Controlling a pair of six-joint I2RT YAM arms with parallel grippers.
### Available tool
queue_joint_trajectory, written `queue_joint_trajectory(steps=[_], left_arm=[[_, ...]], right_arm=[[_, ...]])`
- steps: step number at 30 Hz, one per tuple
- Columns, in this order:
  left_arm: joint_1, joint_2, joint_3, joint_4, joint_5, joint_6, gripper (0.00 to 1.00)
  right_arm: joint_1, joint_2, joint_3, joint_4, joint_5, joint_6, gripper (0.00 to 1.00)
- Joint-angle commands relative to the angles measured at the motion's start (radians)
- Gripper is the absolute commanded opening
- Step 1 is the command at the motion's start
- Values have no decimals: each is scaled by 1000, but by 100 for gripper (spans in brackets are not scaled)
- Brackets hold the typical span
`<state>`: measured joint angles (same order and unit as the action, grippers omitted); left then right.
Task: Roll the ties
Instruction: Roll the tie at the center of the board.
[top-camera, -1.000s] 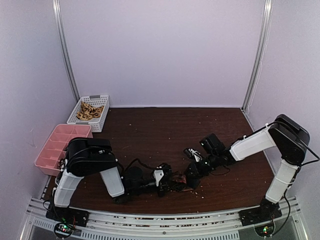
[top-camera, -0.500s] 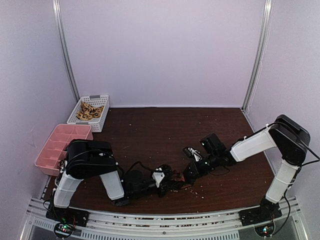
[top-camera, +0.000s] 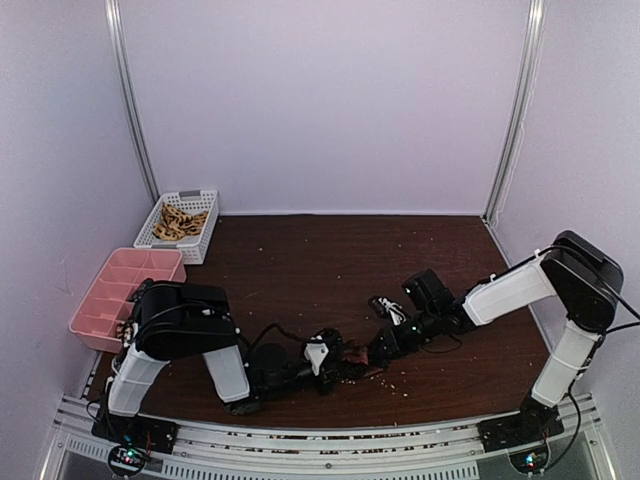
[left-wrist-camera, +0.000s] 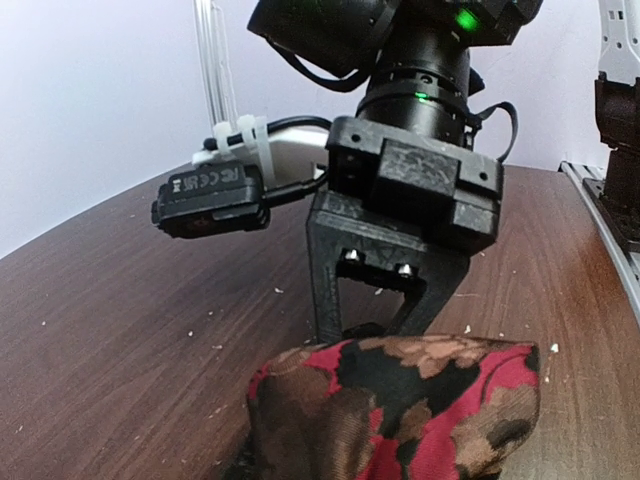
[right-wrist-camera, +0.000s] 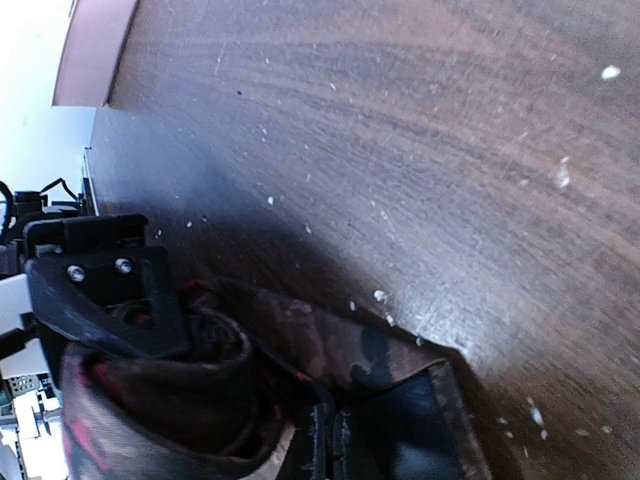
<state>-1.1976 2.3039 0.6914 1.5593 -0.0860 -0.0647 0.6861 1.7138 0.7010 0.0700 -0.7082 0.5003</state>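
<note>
A tie (top-camera: 354, 354) in red, brown and black, partly rolled, lies on the dark table (top-camera: 320, 270) near the front middle. In the left wrist view the roll (left-wrist-camera: 400, 410) fills the bottom edge and hides my left gripper's own fingers. My left gripper (top-camera: 336, 360) is shut on that roll. My right gripper (top-camera: 374, 352) meets it from the right, and its black finger (left-wrist-camera: 330, 290) stands just behind the roll. In the right wrist view my right gripper (right-wrist-camera: 330, 450) is shut in the tie's loose tail (right-wrist-camera: 390, 360), with the left gripper's finger (right-wrist-camera: 105, 290) against the roll (right-wrist-camera: 170, 400).
A white slatted basket (top-camera: 200, 245) holding more tan ties (top-camera: 180, 222) stands at the back left. A pink compartment tray (top-camera: 100, 300) sits in front of it at the left edge. Pale crumbs dot the table around the tie. White walls close in the back and both sides.
Both grippers have stayed almost in place with the tie between them. Their holds look unchanged.
</note>
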Motion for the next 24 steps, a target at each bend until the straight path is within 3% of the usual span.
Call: queue_joint_trajectory(steps=[1,7,15,21,24], left_arm=[[31,-67,-92,-20,-151,-10,9],[30,-126,-91,-33,-194,-9,9],[22,-122,-54,-291,-295,-10,6],[-3,-110,-57,-364,-227,40,6],[-3,-104,-60,-381,-179,36,7]], right_arm=[[-40,65,-57,-97,166,-17,0],[-42,88,-49,-118,199,-38,0],[-42,90,-49,-121,200,-45,0],[-42,65,-47,-110,160,-34,0],[-43,18,-44,-114,127,-17,11]])
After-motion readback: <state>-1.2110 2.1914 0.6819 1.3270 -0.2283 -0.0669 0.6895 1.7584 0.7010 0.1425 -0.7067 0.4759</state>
